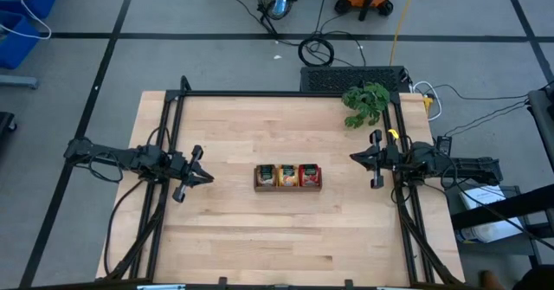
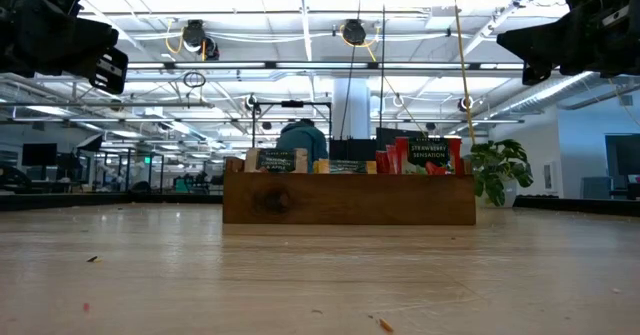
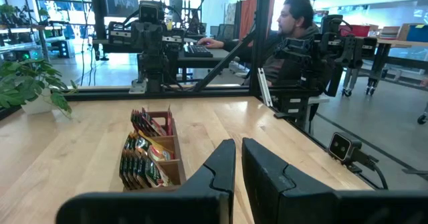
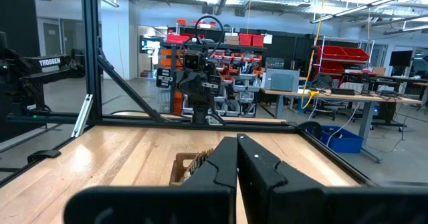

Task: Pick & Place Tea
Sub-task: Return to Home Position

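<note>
The tea sachets stand on edge in a long brown three-compartment tray at the table's middle: dark green ones on the left, orange ones in the middle, red ones on the right. The low view shows their tops above the tray wall. My left gripper hovers level at the left, pointing at the tray, with only a thin slit between its fingers and nothing in it. My right gripper hovers at the right, shut and empty, with the tray partly hidden behind its fingers.
A leafy green plant stands at the table's far right corner. Black frame rails run along the table's far, left and right sides. Bare wood lies all around the tray. A person sits at a desk beyond the table.
</note>
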